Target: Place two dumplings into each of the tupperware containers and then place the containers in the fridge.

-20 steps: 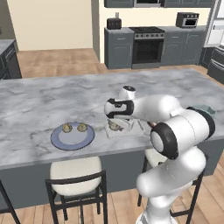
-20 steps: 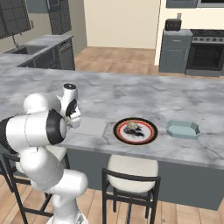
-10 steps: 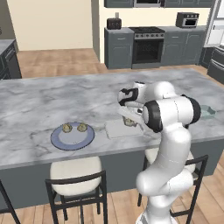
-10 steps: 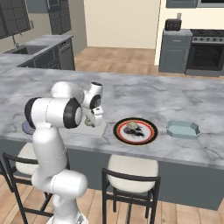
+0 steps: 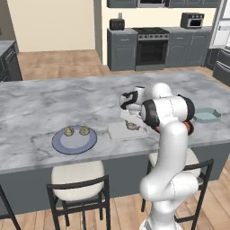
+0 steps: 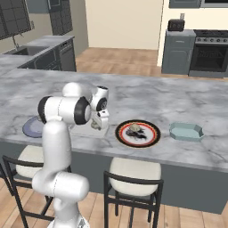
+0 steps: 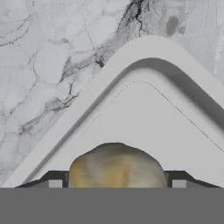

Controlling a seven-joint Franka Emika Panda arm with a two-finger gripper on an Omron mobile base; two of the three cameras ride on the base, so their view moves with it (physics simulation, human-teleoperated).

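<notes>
My gripper [image 7: 116, 183] is shut on a tan dumpling [image 7: 116, 168], a dark fingertip against each side of it. It hangs just above the floor of a pale tupperware container [image 7: 144, 48], near one rounded corner. That container [image 5: 117, 131] [image 6: 84, 130] lies at the counter's front edge, under the gripper [image 5: 130, 120] [image 6: 99, 124]. Two more dumplings [image 5: 68, 131] [image 5: 84, 130] sit on a blue-grey plate [image 5: 74, 143] to the left. A second, blue-green container [image 5: 206, 115] [image 6: 186, 132] lies to the right. The fridge [image 5: 221, 31] shows partly at the far right.
A red-and-black-rimmed plate [image 6: 121, 133] with a lumpy thing on it lies between the two containers. Stools [image 5: 78, 175] [image 6: 133, 171] stand under the counter's near edge. Dark cabinets and an oven [image 5: 152, 49] line the far wall.
The arm's elbow has swung up and over to the right. The gripper has shifted a little right above the near container, the dumpling still in it.
</notes>
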